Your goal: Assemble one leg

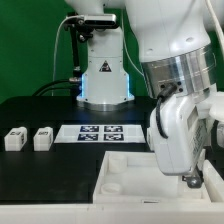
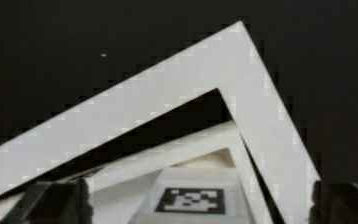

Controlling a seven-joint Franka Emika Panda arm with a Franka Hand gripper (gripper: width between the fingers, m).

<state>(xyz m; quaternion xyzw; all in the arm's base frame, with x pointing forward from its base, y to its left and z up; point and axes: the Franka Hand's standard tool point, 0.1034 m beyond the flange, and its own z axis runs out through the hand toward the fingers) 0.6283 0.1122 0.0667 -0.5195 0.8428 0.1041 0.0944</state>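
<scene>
Two legs (image 1: 14, 139) (image 1: 42, 138), small white blocks, lie side by side on the black table at the exterior view's left. The large white tray-like piece (image 1: 125, 178) lies at the front. My gripper (image 1: 190, 180) hangs over the tray's right part, far from the legs. In the wrist view the tray's rim (image 2: 194, 85) forms a corner, and my gripper (image 2: 202, 206) is open with its dark fingers (image 2: 59, 203) wide apart. Between them, lower down, lies a white surface with a black-and-white marker (image 2: 192, 199). I cannot tell whether that is a leg or the tray itself. Nothing is gripped.
The marker board (image 1: 100, 132) lies flat behind the tray, in front of the robot's base (image 1: 103, 80). Cables run along the back left. A white frame on the table is just below the tray.
</scene>
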